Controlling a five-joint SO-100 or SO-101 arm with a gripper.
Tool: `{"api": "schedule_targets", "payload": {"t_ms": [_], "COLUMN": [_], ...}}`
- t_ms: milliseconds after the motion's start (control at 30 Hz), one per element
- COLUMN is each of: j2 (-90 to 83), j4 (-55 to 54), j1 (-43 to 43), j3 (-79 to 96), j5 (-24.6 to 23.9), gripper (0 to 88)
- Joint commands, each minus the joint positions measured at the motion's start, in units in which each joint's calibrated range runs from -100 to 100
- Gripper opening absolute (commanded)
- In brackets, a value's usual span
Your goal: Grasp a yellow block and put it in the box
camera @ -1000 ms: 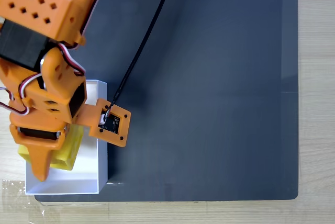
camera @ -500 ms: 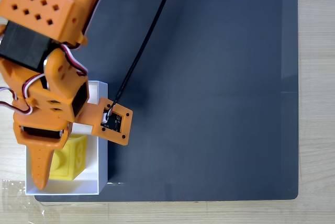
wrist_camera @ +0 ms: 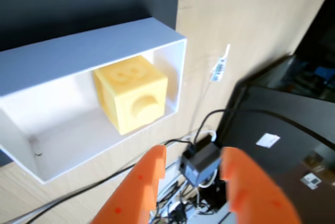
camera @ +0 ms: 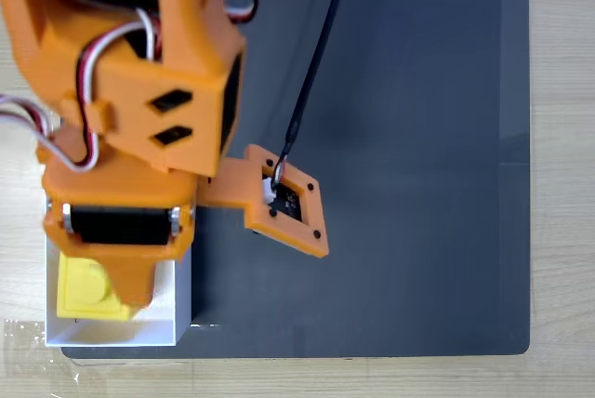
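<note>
Nearest the wrist camera, at six o'clock in the wrist view, the pincer [wrist_camera: 191,174] stands spread, its two orange fingers [wrist_camera: 144,177] apart with nothing between them — only a tangle of cables and a small black module show through the gap. Beyond them, toward ten o'clock, the yellow block [wrist_camera: 131,98] sits inside the box [wrist_camera: 78,46], resting on the floor of it close to the end wall, apart from the fingers. In the fixed view the block [camera: 84,291] shows at about seven o'clock, partly under the orange arm, within the white walls of the box [camera: 183,291], which lies on the corner of a dark mat [camera: 418,138]. The block looks like rigid moulded plastic, probably light and unlikely to deform or break; its smooth faces could slide a little under a weak pinch. Should it need taking again, two flat opposite sides would likely serve best — the face with the raised round mark offers a less even seat. By the look of things, the placing is done.
</note>
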Motion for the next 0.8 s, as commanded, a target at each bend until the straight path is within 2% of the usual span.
{"api": "schedule_targets", "payload": {"t_ms": [0,200,400,533,767], "j2": [-15.7,-39.1,-60.7,-74.0,-98.6], "j4": [0.5,0.1,-0.5,-0.6,0.3], "j1": [-3.2,-9.5,-15.2,-17.8,-16.9], "j3": [8.5,30.5,55.6,74.6,105.7], "j5": [-0.2,-0.9,-8.5,-8.8,-8.8], "gripper": [1.2,1.7,2.2,2.5,1.9]}}
